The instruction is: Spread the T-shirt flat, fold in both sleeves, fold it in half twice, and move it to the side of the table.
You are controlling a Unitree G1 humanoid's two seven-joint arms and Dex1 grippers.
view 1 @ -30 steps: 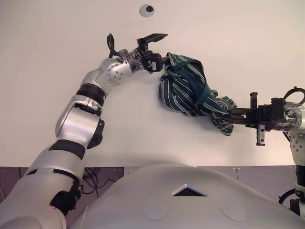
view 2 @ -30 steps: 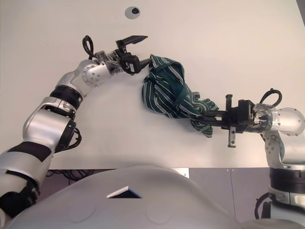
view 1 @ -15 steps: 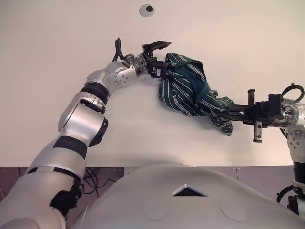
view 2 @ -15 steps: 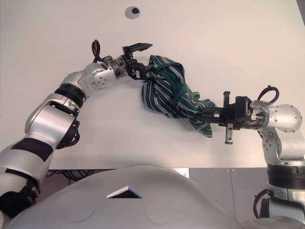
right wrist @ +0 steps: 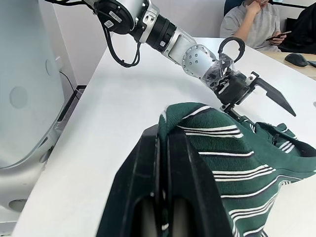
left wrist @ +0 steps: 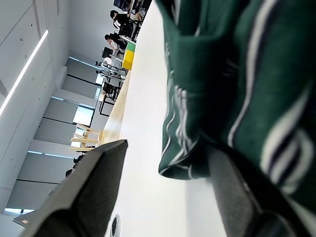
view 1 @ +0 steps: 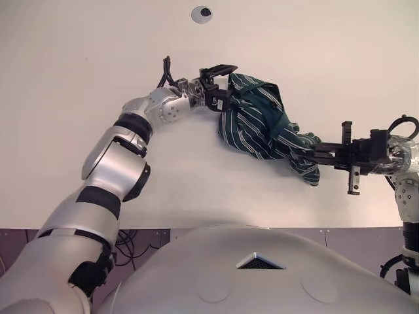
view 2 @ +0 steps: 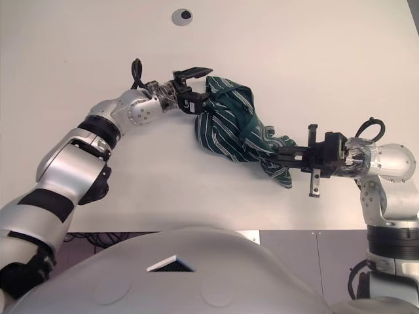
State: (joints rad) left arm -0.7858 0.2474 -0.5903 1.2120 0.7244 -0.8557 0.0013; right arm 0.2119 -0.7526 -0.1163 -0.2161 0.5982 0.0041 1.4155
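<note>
A green striped T-shirt lies crumpled in a heap on the white table. My left gripper is at the heap's far left edge, open, with a fold of the fabric between its two fingers. My right gripper is shut on the shirt's near right corner, well above the table. In the right wrist view, its fingers pinch a striped hem, and the left gripper is beyond the cloth.
A small round grommet sits in the tabletop at the far side. The table's near edge runs below both arms. Bare white surface surrounds the shirt on every side.
My left gripper has moved right to the shirt's edge, and its fingers now straddle the fabric with a narrower gap. The right gripper shifted slightly left with the corner, then held.
</note>
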